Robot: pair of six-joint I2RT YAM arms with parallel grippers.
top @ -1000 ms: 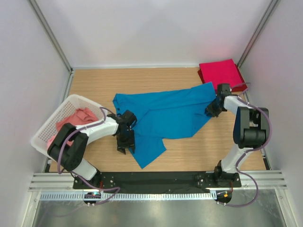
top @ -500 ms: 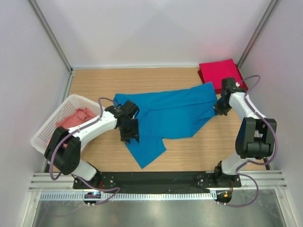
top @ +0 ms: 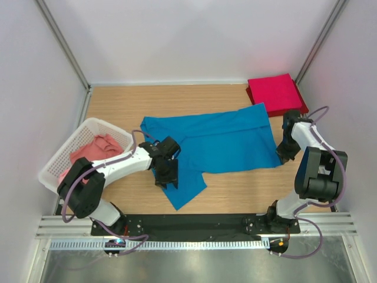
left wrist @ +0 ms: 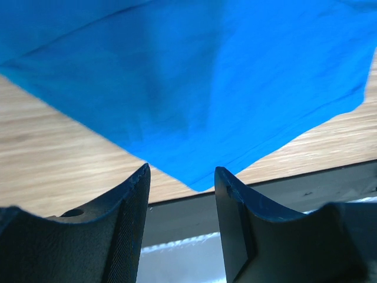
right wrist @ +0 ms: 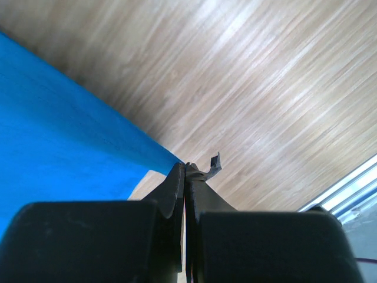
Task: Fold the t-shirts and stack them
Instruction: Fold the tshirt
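blue t-shirt (top: 227, 141) lies spread flat mid-table (top: 118, 106). its long axis runs left to right, with the right end angled a little toward the far side. a pointed flap hangs off its near left part and points at the near edge.

red t-shirt (top: 275, 93) sits folded square in the far right corner, by the blue one's far right corner. touching or just beside: cannot tell. pink t-shirts (top: 94, 147) are bunched inside the white basket (top: 62, 159) at the left.

my left claw (left wrist: 181, 170) is over the near left flap. the fingers (left wrist: 126, 218) stand a moderate gap apart with nothing pinched. in the wrist view the flap's tip shows in the gap, with the wood beyond the fingers.

my right claw (right wrist: 185, 167) is at the shirt's near right corner, close to the right wall. the jaws are pressed fully together and the blue corner runs straight into the tips, so i log it as nipping that corner. the cloth there casts a thin shadow on the wood.
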